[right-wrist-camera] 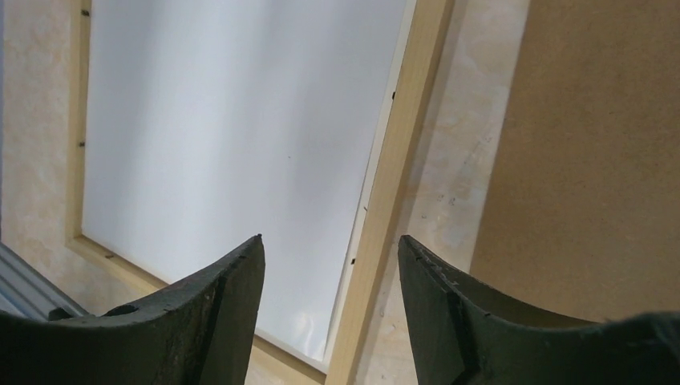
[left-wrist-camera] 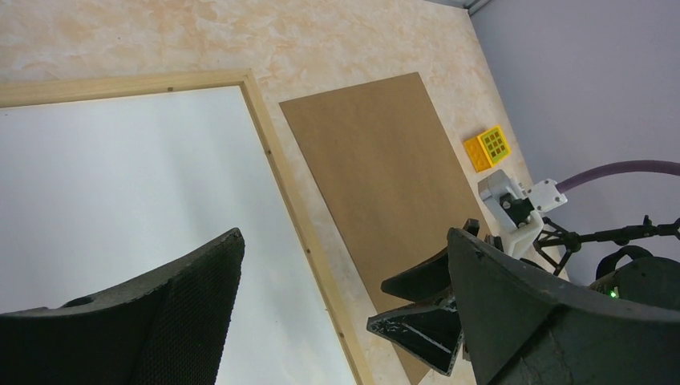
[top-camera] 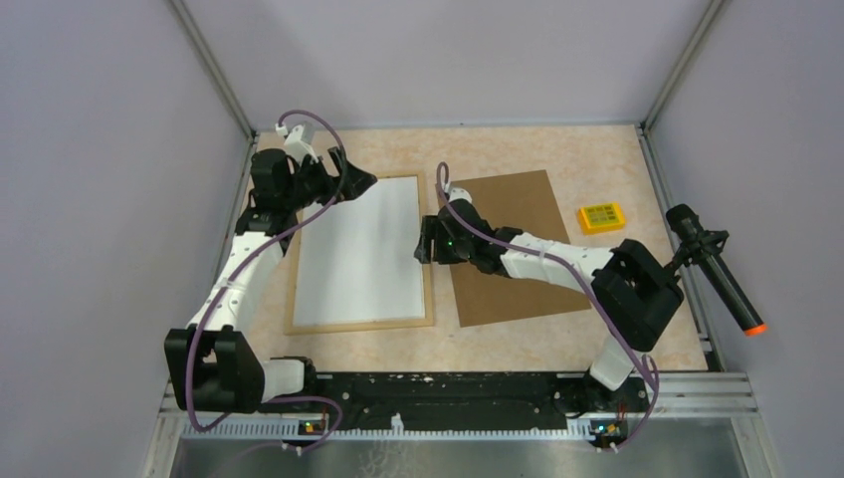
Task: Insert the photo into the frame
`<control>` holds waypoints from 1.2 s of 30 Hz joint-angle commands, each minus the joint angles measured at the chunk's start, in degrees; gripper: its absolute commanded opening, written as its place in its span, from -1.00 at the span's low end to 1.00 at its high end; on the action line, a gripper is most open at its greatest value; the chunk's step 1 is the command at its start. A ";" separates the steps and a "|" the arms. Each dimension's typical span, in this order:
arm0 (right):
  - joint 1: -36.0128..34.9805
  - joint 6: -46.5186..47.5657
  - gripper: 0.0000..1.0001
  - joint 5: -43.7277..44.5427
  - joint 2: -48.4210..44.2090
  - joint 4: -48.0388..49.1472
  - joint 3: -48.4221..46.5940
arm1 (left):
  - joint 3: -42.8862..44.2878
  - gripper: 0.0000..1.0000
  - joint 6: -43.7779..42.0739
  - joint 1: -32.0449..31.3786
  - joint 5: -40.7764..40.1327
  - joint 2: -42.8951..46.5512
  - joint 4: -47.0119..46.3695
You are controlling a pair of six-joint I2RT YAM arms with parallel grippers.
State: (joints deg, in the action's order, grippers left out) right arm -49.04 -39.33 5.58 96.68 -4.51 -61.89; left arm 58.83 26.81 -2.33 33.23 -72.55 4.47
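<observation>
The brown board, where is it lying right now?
In the top view the brown board lies flat on the table right of centre, between the wooden frame to its left and a yellow block to its right, under the right arm.

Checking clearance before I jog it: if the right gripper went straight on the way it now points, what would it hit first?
Probably the frame: in the wrist view its wooden side rail lies centred between the right gripper's open fingers. The height above it is unclear.

frame [right-wrist-camera: 395, 160]: pale natural wood | sheet within [top-camera: 358, 249]: plain white | board [top-camera: 518, 214]: plain brown | block [top-camera: 601, 216]: yellow, green grid | surface [top-camera: 557, 149]: mottled peach-beige
</observation>
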 commanded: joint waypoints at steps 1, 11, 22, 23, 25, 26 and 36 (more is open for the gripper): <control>-0.62 3.07 0.24 -4.97 -0.18 -0.81 0.50 | -0.29 0.98 0.17 0.20 0.61 0.65 -2.80; -0.62 4.02 0.38 -5.92 -9.37 -1.77 8.01 | -0.71 0.97 2.24 -0.41 3.33 -1.20 -4.03; -0.94 2.61 0.47 -2.86 -13.52 -1.39 14.57 | -0.66 0.97 0.12 -0.77 0.12 -0.30 -3.06; -1.38 1.13 0.47 -2.00 -13.39 -1.00 15.54 | -0.54 0.97 -0.50 -0.89 -0.74 -0.38 -2.43; -2.79 -1.49 0.46 -0.75 -12.81 -0.25 16.30 | 0.48 0.97 -1.33 -1.01 -1.37 -1.23 -0.73; -3.73 -2.09 0.46 0.04 -12.05 -0.74 15.77 | 0.72 0.97 -1.58 -1.13 -1.53 -1.51 -0.29; -11.15 -6.33 0.11 6.52 -1.31 -7.86 7.22 | 1.10 0.97 -2.33 -2.59 -2.30 -2.20 0.45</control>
State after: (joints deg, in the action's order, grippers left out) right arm -57.91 -42.59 7.99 92.55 -10.57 -51.00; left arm 58.15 25.52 -4.40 31.05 -74.04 5.19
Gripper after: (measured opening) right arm 0.579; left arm 0.987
